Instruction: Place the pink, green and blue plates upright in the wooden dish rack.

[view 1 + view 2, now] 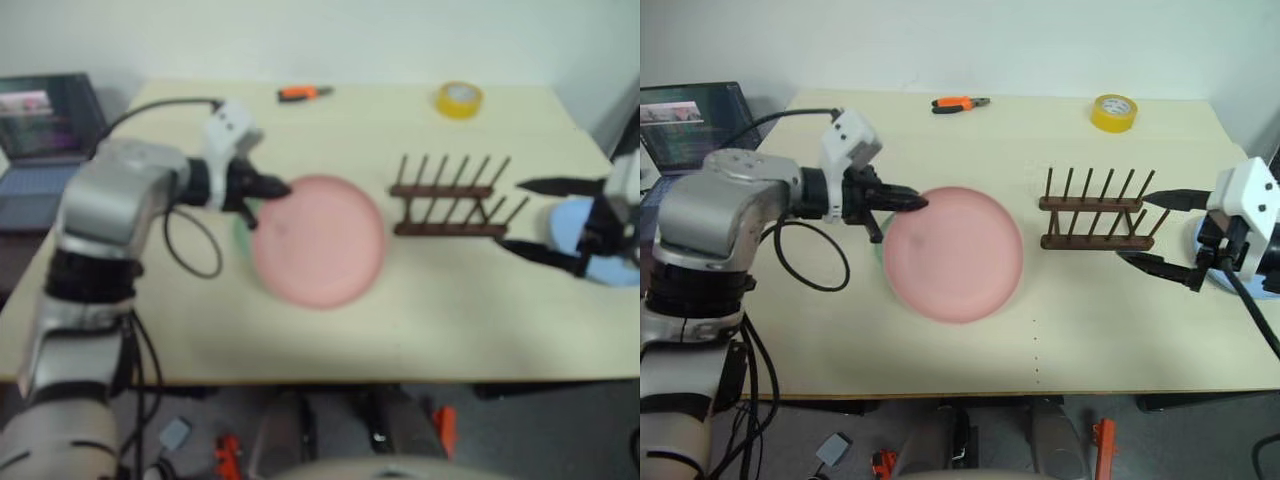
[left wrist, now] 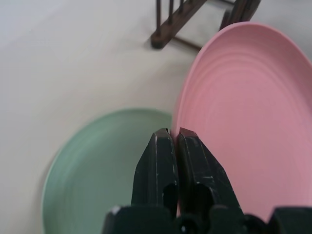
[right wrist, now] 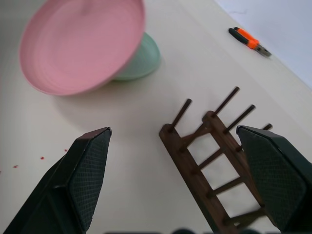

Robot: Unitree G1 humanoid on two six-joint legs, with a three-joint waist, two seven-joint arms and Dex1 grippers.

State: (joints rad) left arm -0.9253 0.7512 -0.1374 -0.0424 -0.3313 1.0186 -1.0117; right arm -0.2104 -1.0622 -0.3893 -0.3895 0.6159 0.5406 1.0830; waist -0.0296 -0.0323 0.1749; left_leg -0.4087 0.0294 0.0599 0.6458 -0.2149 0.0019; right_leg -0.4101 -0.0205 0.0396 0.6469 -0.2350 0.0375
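Left fingers (image 2: 171, 161) are clamped on the rim of the pink plate (image 1: 955, 252), holding it off the table so it can be stood on edge; the green plate (image 2: 105, 165) lies flat beneath. Rack (image 1: 1097, 222) stands empty at the pink plate's 3 o'clock. Right gripper (image 1: 1160, 228), jaws wide apart, is moving beside the rack, probably to receive it; the blue plate (image 1: 578, 232) lies behind.

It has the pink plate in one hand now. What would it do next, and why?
Probably carry the pink plate sideways toward the wooden rack. The left gripper is shut on the plate's rim and holds it lifted above the green plate, and the rack has nothing in its slots. The right gripper, jaws open, is moving beside the rack, perhaps to steady it.
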